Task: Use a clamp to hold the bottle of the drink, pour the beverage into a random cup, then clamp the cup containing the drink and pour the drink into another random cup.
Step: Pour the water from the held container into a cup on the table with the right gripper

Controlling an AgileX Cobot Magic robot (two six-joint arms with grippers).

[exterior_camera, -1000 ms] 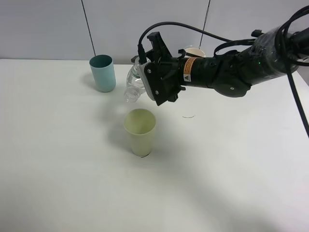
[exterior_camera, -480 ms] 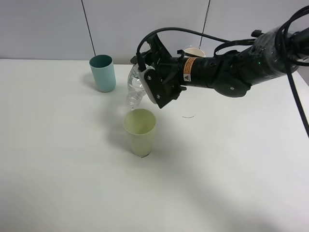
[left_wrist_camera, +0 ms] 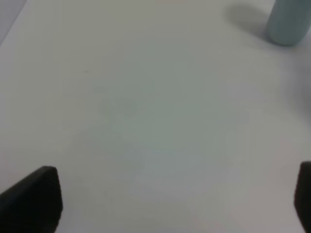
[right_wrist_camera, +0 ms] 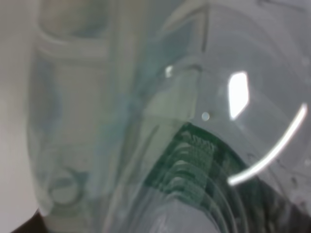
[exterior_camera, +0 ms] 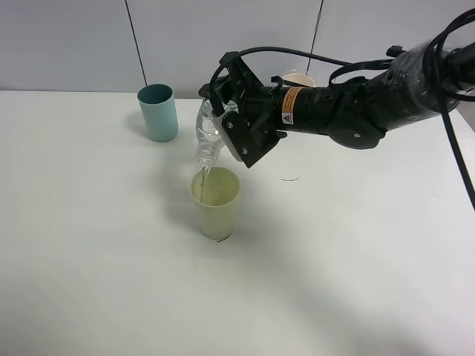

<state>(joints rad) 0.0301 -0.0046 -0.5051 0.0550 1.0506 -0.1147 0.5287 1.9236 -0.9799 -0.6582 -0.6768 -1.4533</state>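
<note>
right gripper [exterior_camera: 225,121] clamping tilted bottle [exterior_camera: 207,138] | beverage [exterior_camera: 202,176] streaming into pale yellow-green cup [exterior_camera: 216,202] just below it | left gripper [left_wrist_camera: 167,199] hanging with jaws wide

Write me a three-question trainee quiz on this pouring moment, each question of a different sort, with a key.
1. True or false: the bottle stands upright on the table.
2. Multiple choice: the beverage is streaming into A) the teal cup, B) the pale yellow-green cup, C) neither, it lands on the table.
3. Short answer: which gripper is clamped on the bottle?

Key: 1 false, it is tipped mouth-down; 2 B; 3 the right gripper.
</note>
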